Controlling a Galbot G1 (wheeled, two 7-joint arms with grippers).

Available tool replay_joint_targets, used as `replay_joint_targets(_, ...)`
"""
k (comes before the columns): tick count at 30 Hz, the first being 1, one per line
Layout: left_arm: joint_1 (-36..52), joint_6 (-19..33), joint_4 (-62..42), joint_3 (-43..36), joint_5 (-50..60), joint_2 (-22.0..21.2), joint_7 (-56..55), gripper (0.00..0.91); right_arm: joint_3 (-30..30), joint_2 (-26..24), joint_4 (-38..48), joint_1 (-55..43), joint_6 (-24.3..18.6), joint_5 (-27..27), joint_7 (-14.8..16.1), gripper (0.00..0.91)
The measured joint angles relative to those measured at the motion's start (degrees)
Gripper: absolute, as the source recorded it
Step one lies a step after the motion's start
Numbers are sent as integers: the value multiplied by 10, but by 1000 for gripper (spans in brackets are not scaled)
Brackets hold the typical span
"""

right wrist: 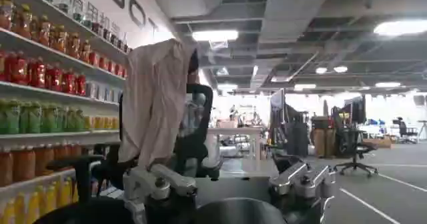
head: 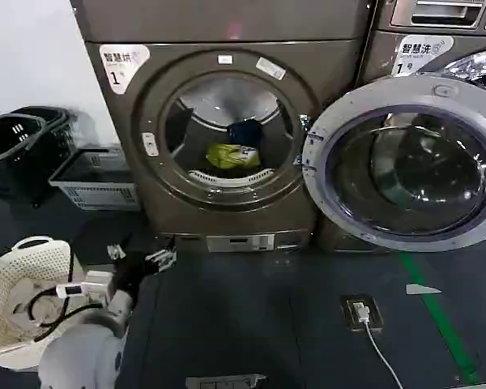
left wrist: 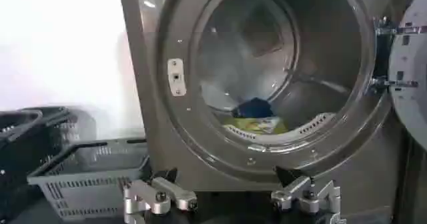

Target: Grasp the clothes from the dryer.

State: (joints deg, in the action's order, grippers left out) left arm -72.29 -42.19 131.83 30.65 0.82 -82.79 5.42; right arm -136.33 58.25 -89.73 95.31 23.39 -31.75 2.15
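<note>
The bronze-brown dryer (head: 227,203) stands ahead with its round porthole uncovered and its grey-rimmed glass door (head: 405,162) swung out to the right. Low in the drum lie the clothes: a yellow-green garment (head: 231,156) (left wrist: 260,124) with a navy one (head: 245,132) (left wrist: 253,107) just behind it. My left gripper (head: 139,255) (left wrist: 228,179) hangs open and empty, low in front of the dryer's lower left, well short of the porthole. My right gripper (right wrist: 230,175) is open and empty, facing shelves and a chair away from the machine.
A black basket (head: 20,146) and a grey crate (head: 97,174) stand left of the dryer. A white laundry basket (head: 24,284) is by my left arm. A second machine (head: 437,40) stands behind the open door. A floor socket with cable (head: 361,312) lies on the right.
</note>
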Motion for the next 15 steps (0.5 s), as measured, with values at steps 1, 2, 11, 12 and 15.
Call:
replay_joint_targets(1,0,0,0,0,0,0,0,907,1,0,1,1,-3,0,-2,907)
replay_joint_targets(2,0,0,0,0,0,0,0,907,3,0,3,1,-8,-1,-4,907)
replay_joint_targets(11,-3,0,2,0,0,-1,0,907,15,2,12,2,-40,-4,-22,907)
replay_joint_targets(12,-5,0,2,0,0,-1,0,907,15,2,13,2,-41,-5,-23,907)
replay_joint_targets(15,-8,0,4,1,0,-1,1,907,16,2,15,3,-44,-6,-25,907)
